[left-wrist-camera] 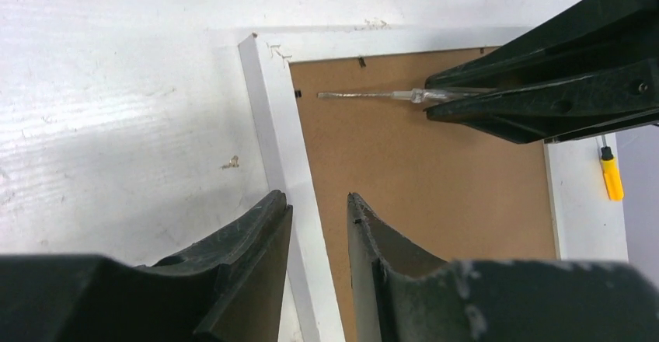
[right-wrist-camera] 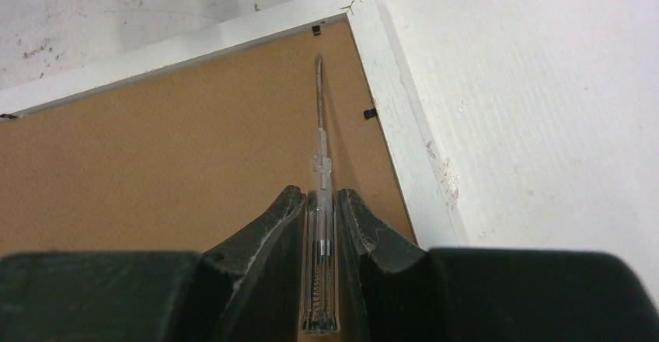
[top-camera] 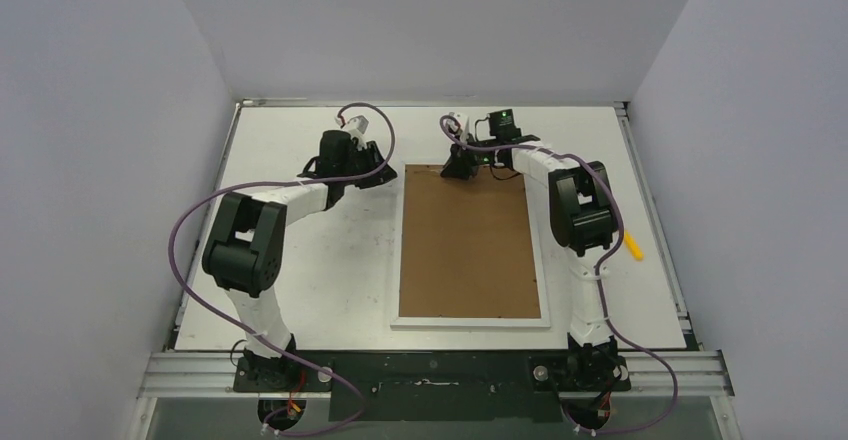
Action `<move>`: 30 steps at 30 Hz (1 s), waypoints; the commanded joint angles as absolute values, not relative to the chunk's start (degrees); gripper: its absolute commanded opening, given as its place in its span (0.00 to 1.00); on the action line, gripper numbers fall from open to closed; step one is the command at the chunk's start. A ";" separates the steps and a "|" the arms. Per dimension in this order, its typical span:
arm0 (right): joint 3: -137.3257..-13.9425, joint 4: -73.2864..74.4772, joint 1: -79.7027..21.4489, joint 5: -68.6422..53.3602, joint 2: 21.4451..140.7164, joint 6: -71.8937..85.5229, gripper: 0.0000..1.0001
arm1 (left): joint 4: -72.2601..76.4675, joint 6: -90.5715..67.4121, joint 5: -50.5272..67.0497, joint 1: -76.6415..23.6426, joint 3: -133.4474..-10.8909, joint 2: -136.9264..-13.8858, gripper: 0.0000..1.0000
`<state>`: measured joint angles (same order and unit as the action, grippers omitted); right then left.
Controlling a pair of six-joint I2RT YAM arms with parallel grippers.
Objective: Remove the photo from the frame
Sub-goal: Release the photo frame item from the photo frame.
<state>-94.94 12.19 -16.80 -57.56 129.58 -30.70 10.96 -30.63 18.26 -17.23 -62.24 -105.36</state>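
Frame (top-camera: 470, 245): face down on bench (top-camera: 300, 280), long axis near-to-far
Right tool (right-wrist-camera: 317, 196): clenched on screwdriver (right-wrist-camera: 320, 171), blade toward far-left corner clip (right-wrist-camera: 315, 29)
Left tool (left-wrist-camera: 315, 202): parted, empty, above frame's left edge

**Colour and Pattern Findings**

Large rectangular picture frame (top-camera: 470, 250): narrow white border, uniform matt brown fibreboard back, finely speckled; small retaining tabs (right-wrist-camera: 315, 29) on its inner edge: black; flat table top (top-camera: 300, 260): white, with faint grey scuffs and specks; left gripper (left-wrist-camera: 315, 200) and right gripper (right-wrist-camera: 319, 194): black, pale grey wear along the finger edges; clear plastic-handled screwdriver (right-wrist-camera: 319, 136): transparent handle showing a silvery coil inside, dull grey metal shaft; small yellow-handled tool (left-wrist-camera: 611, 177): yellow-orange body, black collar; looping arm cables (top-camera: 180, 250): purple; jointed robot arms (top-camera: 262, 305): white links, black joint housings; enclosure walls (top-camera: 100, 110): plain pale grey.
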 commanded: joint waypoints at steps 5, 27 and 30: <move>-98.97 11.85 -17.55 -60.14 131.88 -24.31 0.05 | 13.62 -30.22 18.76 -16.96 -68.54 -109.20 0.31; -104.41 14.37 -17.60 -61.52 135.54 -16.85 0.05 | 8.86 -29.47 18.68 -16.63 -74.86 -114.82 0.31; -105.01 16.27 -17.59 -61.44 135.57 -18.11 0.05 | 8.19 -29.45 18.72 -16.59 -75.48 -115.40 0.31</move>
<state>-102.24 15.05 -17.02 -59.81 134.89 -16.67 8.32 -30.22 18.28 -17.15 -72.18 -114.69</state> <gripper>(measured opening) 0.185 0.307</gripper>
